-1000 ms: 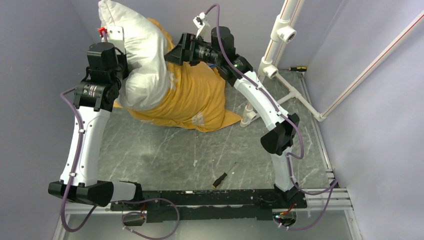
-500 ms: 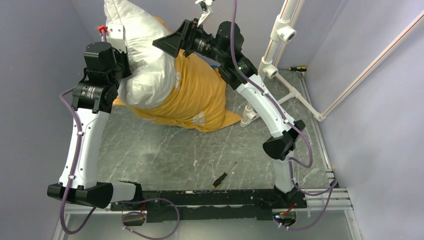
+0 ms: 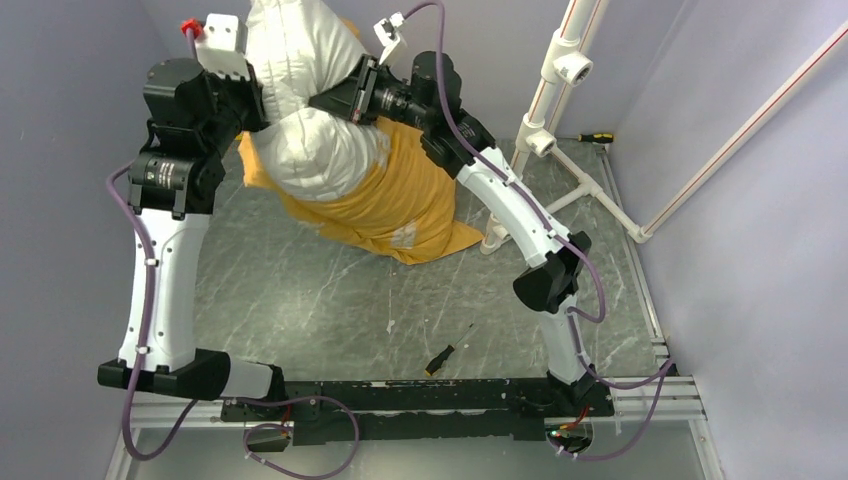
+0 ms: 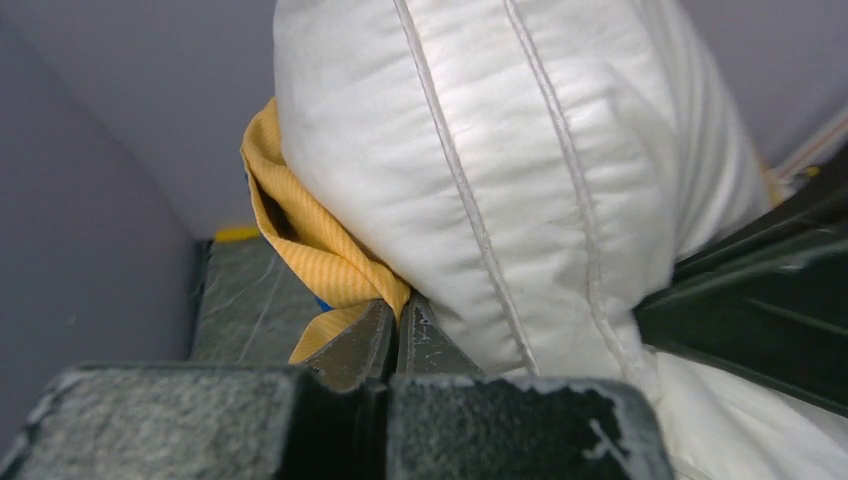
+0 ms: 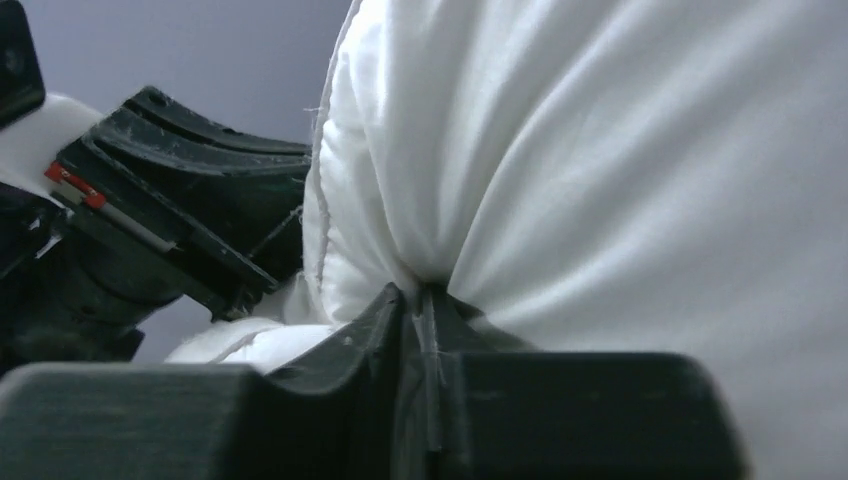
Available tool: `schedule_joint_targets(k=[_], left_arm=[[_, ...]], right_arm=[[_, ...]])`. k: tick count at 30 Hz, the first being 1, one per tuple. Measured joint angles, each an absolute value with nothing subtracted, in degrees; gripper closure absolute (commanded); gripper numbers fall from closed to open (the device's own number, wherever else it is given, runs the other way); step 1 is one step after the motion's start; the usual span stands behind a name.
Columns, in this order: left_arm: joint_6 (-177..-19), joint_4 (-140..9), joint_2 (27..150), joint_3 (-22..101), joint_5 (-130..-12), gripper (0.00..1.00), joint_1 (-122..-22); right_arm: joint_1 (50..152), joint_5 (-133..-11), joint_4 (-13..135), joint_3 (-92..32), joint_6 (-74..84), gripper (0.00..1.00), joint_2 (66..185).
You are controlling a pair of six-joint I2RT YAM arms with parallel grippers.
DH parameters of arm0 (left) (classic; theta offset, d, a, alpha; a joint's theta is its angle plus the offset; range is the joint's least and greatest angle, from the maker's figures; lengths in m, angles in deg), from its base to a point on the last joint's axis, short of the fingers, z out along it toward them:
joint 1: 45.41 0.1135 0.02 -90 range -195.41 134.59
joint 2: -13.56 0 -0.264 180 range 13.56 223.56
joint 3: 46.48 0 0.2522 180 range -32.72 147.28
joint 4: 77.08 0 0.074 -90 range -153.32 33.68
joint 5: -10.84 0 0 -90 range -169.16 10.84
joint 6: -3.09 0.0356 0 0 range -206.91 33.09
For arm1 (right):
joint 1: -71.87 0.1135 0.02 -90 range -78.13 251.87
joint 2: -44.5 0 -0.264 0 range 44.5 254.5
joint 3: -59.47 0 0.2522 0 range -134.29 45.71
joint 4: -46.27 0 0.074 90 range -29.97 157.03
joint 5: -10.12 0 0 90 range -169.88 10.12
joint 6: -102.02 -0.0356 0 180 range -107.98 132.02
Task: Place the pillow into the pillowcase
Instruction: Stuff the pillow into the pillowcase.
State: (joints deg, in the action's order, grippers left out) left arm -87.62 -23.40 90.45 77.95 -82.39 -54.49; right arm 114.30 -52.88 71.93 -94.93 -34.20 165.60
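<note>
The white pillow (image 3: 300, 90) stands bunched up at the far side, its lower end inside the pillowcase (image 3: 395, 195), which shows its orange-yellow side and trails onto the table. My left gripper (image 3: 262, 105) is at the pillow's left. In the left wrist view it (image 4: 400, 305) is shut on a fold of the orange pillowcase (image 4: 300, 240) right against the pillow (image 4: 520, 170). My right gripper (image 3: 318, 100) presses in from the right. In the right wrist view it (image 5: 420, 292) is shut on a pinch of the pillow's (image 5: 620, 170) white cloth.
A black-handled screwdriver (image 3: 447, 350) lies on the grey table near the front. A yellow-handled screwdriver (image 3: 592, 137) lies at the back right beside a white pipe frame (image 3: 545, 95). Walls close in on the left, back and right.
My right gripper has closed from wide open onto the pillow's cloth. Both arms have shifted, and the pillow has swung more upright and to the right above the pillowcase.
</note>
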Motion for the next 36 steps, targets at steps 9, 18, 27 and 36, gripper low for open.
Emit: schedule_joint_targets(k=[9, 18, 27, 36], left_arm=[[-95.8, -24.2, 100.4, 99.0, -69.5, 1.00, -54.3], [-106.3, -35.2, 105.4, 106.2, -62.1, 1.00, -54.1], [-109.3, -41.7, 95.4, 80.0, -58.4, 1.00, -54.5], [-109.8, -42.5, 80.3, 57.8, -60.1, 1.00, -55.9]], right_arm=[[111.6, -45.5, 56.3, -97.9, -46.0, 1.00, 167.6], [112.5, -36.3, 46.8, -96.0, -52.5, 1.00, 166.8], [111.6, -38.3, 65.0, -68.7, -42.0, 0.28, 150.8], [107.1, -42.3, 76.8, -49.4, -43.6, 0.00, 137.5]])
